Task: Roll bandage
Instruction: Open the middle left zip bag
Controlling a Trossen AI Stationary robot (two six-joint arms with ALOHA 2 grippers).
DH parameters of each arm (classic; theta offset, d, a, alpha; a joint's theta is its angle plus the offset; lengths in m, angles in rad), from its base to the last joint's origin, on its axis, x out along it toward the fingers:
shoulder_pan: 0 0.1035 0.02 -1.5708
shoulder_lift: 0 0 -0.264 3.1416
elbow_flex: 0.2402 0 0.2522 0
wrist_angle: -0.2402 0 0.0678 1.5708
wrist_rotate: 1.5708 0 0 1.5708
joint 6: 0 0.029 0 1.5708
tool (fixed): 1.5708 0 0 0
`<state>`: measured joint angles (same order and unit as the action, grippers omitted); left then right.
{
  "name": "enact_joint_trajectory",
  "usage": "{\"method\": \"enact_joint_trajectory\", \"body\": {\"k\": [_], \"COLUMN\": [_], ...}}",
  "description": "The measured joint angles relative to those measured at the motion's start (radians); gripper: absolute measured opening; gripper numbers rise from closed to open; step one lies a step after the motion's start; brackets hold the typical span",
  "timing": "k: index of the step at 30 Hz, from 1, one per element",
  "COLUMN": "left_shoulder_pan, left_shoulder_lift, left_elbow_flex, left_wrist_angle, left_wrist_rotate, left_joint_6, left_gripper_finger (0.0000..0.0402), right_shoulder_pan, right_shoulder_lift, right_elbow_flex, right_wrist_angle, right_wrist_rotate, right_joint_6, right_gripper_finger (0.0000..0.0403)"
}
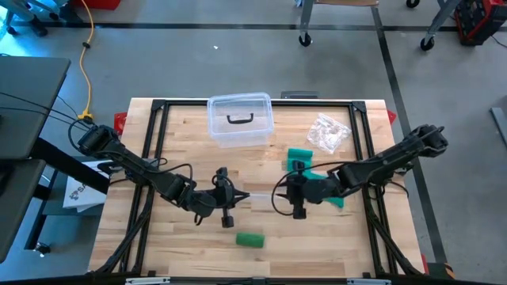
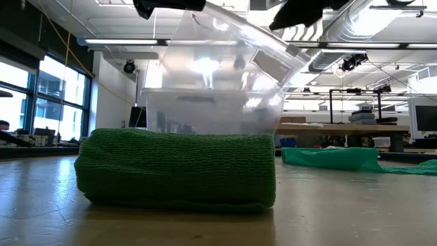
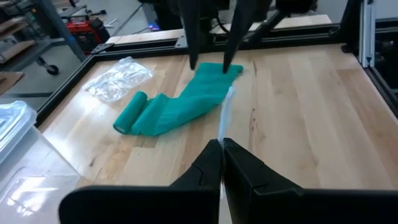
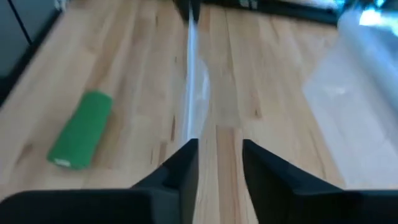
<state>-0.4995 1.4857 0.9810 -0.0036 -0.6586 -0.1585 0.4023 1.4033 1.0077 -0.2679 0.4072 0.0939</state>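
Note:
A teal bandage (image 3: 180,106) lies loosely spread on the wood table, one end part-rolled (image 3: 129,117); it shows under my right arm (image 1: 318,188). A rolled green bandage (image 1: 250,240) lies near the front edge. My left gripper (image 3: 222,146) is shut on a clear plastic wrapper (image 1: 255,198). The wrapper stretches across to my right gripper (image 4: 217,149), which stands open just left of the teal bandage. My left gripper pinches one end of the clear wrapper (image 3: 223,132) between its two fingers, slanting down from the table's left. The wrapper runs edge-on away from the fingers, lifted off the table. My right gripper: the wrapper's other end (image 4: 190,127) lies by one open finger (image 4: 184,155); I cannot tell whether it touches.
A clear lidded box (image 1: 240,119) stands at the far middle of the table. A crumpled clear bag (image 1: 327,133) lies at the far right. A black frame (image 1: 158,107) borders the tabletop. Bare wood shows at the near left and near right.

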Motion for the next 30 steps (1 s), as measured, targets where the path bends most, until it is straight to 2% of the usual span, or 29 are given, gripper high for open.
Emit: {"method": "enact_joint_trajectory", "body": {"k": [6, 12, 20, 24, 30], "left_shoulder_pan": [0.000, 0.000, 0.000, 0.000, 0.000], "left_shoulder_lift": [0.000, 0.000, 0.000, 0.001, 0.001], "left_elbow_flex": [0.001, 0.001, 0.001, 0.001, 0.001], "left_wrist_angle": [-0.001, -0.002, 0.000, 0.000, 0.001], "left_wrist_rotate": [0.003, 0.003, 0.005, 0.005, 0.005], "left_joint_6": [0.004, 0.004, 0.005, 0.005, 0.004], "left_gripper_finger": [0.0000, 0.0000, 0.0000, 0.0000, 0.0000], "right_shoulder_pan": [-0.018, -0.023, -0.023, -0.031, -0.033], "right_shoulder_lift": [0.046, 0.079, 0.047, 0.079, 0.107], "right_elbow_flex": [-0.009, -0.009, 0.013, 0.012, 0.012], "right_wrist_angle": [0.132, 0.146, 0.146, 0.169, 0.176], "right_wrist_rotate": [-0.083, 0.004, -0.004, -0.094, -0.042], "right_joint_6": [-0.049, -0.049, -0.074, -0.064, -0.053], "right_gripper_finger": [0.0127, 0.0108, 0.0087, 0.0087, 0.0087]}}
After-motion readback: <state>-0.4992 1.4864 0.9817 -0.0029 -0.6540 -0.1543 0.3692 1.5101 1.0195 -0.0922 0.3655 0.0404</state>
